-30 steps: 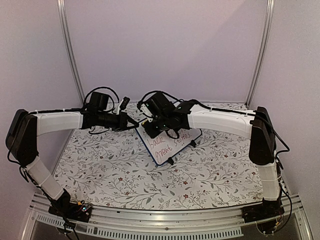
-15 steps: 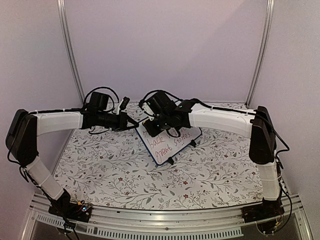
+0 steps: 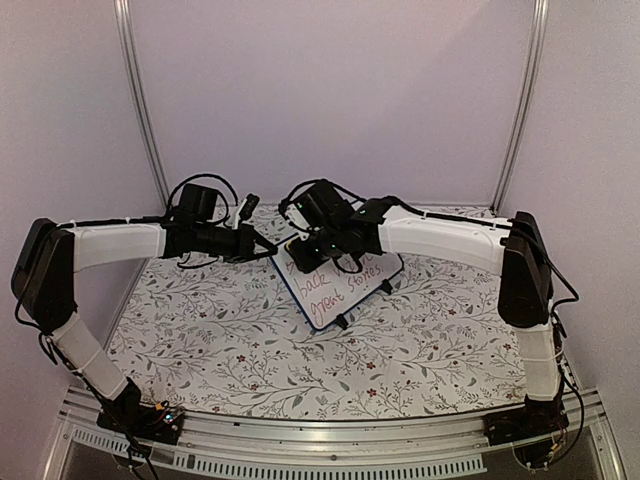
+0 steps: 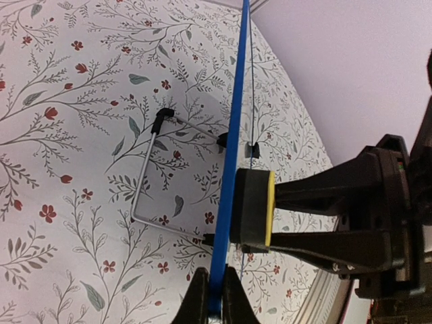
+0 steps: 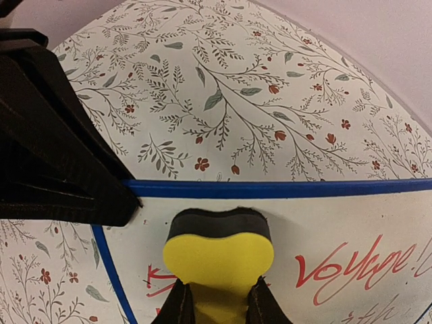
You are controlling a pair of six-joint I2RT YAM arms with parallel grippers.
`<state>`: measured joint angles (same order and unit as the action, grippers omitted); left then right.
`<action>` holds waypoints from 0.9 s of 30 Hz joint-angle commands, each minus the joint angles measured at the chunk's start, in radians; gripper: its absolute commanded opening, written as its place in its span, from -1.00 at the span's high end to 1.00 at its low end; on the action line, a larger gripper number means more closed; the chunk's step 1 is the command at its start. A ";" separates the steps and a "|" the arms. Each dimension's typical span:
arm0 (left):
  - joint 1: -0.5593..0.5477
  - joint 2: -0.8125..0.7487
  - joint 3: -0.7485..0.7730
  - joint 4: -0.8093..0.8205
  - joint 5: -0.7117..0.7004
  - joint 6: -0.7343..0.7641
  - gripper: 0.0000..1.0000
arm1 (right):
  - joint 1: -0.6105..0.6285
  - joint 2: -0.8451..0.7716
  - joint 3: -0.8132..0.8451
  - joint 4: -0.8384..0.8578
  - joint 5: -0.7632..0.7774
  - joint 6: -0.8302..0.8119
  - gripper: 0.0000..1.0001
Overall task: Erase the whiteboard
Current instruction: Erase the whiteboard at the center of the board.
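The whiteboard (image 3: 345, 288) stands tilted on the flowered table, with a blue frame and red and dark handwriting on it. My left gripper (image 4: 216, 297) is shut on the board's blue edge (image 4: 233, 135), seen edge-on in the left wrist view. My right gripper (image 5: 217, 304) is shut on a yellow sponge eraser (image 5: 217, 253). The eraser's dark face presses on the board (image 5: 337, 216) near its top left corner. Red writing (image 5: 358, 266) lies to the eraser's right and a red stroke (image 5: 156, 278) to its lower left. In the top view both grippers meet at the board's far left corner (image 3: 285, 255).
A wire stand (image 4: 145, 182) with black feet props the board from behind. The flowered tablecloth (image 3: 230, 340) covers the table. Aluminium posts (image 3: 140, 100) and pale walls close in the back and sides. A metal rail (image 3: 320, 440) runs along the near edge.
The right wrist with the eraser has shifted slightly along the board's upper part. The left arm and the board have stayed put.
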<state>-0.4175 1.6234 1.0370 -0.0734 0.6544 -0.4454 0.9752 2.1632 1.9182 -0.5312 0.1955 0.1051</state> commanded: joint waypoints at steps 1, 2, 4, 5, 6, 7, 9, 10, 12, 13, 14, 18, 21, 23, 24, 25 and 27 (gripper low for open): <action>0.000 -0.016 0.026 0.004 0.029 -0.008 0.91 | -0.029 0.023 -0.016 -0.020 0.015 0.005 0.59; 0.001 -0.014 0.026 0.004 0.029 -0.008 0.91 | -0.029 0.023 -0.015 -0.018 0.014 0.005 0.59; 0.002 -0.014 0.026 0.004 0.029 -0.007 0.91 | -0.028 0.024 -0.015 -0.019 0.014 0.004 0.59; 0.002 -0.011 0.026 0.004 0.030 -0.007 0.91 | -0.029 0.025 -0.015 -0.020 0.011 0.004 0.59; 0.003 -0.010 0.026 0.004 0.030 -0.008 0.91 | -0.029 0.024 -0.015 -0.020 0.009 0.005 0.60; 0.002 -0.010 0.026 0.004 0.031 -0.007 0.91 | -0.029 0.024 -0.016 -0.018 0.007 0.004 0.60; 0.002 -0.009 0.027 0.004 0.032 -0.009 0.91 | -0.029 0.022 -0.016 -0.016 0.005 0.002 0.59; 0.002 -0.007 0.028 0.004 0.033 -0.008 0.91 | -0.028 0.021 -0.016 -0.016 0.003 0.002 0.59; 0.003 -0.007 0.028 0.004 0.033 -0.008 0.91 | -0.029 0.020 -0.018 -0.012 -0.007 0.002 0.59; 0.002 -0.007 0.028 0.004 0.033 -0.008 0.91 | -0.028 0.019 -0.021 -0.009 -0.015 0.002 0.59; 0.003 -0.007 0.028 0.004 0.032 -0.008 0.91 | -0.029 0.017 -0.025 -0.003 -0.022 0.002 0.60; 0.003 -0.005 0.028 0.004 0.034 -0.007 0.91 | -0.027 -0.003 -0.056 0.032 -0.055 0.000 0.60; 0.003 -0.005 0.028 0.004 0.034 -0.008 0.91 | -0.022 -0.024 -0.084 0.064 -0.064 -0.002 0.60; 0.003 -0.006 0.028 0.004 0.034 -0.007 0.91 | -0.016 -0.031 -0.098 0.078 -0.071 0.000 0.60; 0.004 -0.005 0.028 0.004 0.034 -0.007 0.91 | -0.012 -0.033 -0.102 0.082 -0.074 0.003 0.60; 0.005 -0.004 0.028 0.004 0.035 -0.007 0.91 | -0.008 -0.033 -0.103 0.084 -0.077 0.005 0.60; 0.005 -0.005 0.028 0.004 0.035 -0.008 0.91 | 0.002 -0.030 -0.104 0.083 -0.075 0.005 0.60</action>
<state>-0.4141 1.6234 1.0370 -0.0776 0.6636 -0.4450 0.9680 2.1330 1.8439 -0.4473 0.1425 0.1051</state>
